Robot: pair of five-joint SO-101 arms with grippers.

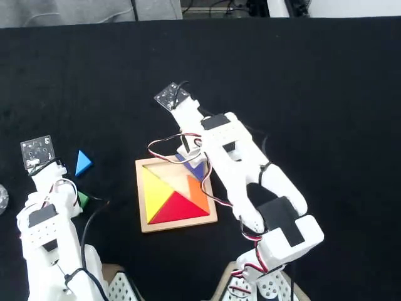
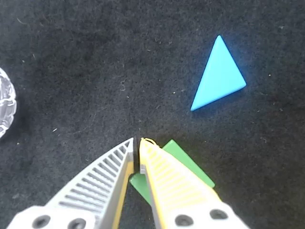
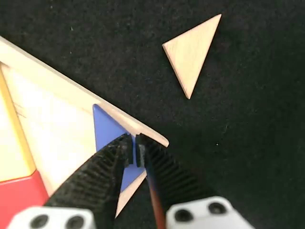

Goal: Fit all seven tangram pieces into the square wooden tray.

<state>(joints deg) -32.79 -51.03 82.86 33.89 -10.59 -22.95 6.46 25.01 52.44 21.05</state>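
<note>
The square wooden tray holds a yellow, a red and an orange piece. A dark blue piece leans at the tray's far right corner, against the rim. My right gripper is shut on it, with a sliver of blue between the black tips. My left gripper is shut and sits over a green piece on the cloth left of the tray. A light blue triangle lies just beyond it. A bare wooden triangle rests outside the tray corner.
The table is covered in black cloth. A clear round object sits at the table's left edge near my left arm. The right arm stretches across the tray's right side.
</note>
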